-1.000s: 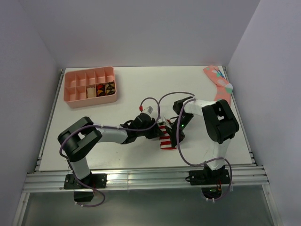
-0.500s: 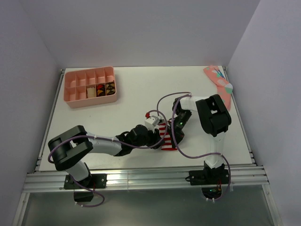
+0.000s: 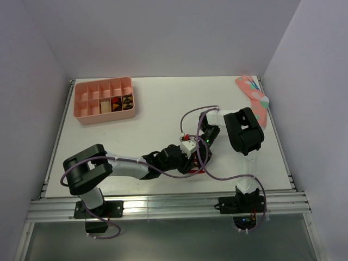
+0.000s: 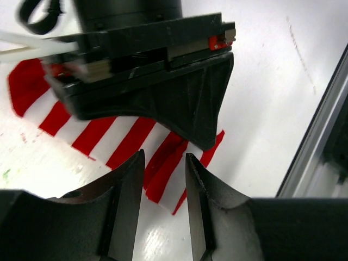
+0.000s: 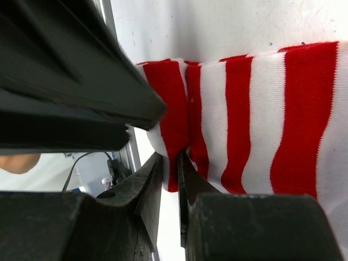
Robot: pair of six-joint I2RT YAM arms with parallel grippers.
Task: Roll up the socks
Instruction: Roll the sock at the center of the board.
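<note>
- White surface between pale lilac walls; a pink tray with compartments sits at the far left, and a pink patterned sock lies in the far right corner, well apart from the work.
- Both arms meet low over the near middle of the surface, where the red-and-white striped sock lies flat.
- Right jaws are closed on a fold at the sock's end: the right wrist view shows red fabric running up into the thin slit between them. This looks like an anchoring pinch, holding the end so the roll can be worked against it.
- Left jaws stand apart with a narrow gap and grip nothing. In the left wrist view they hover just beside the right jaws, tips pointing down at the sock's edge.
- That edge shows through the left gap, under the tips and not between them.
- Judging by this, the rolling is barely begun, since most of the sock lies spread out.
</note>
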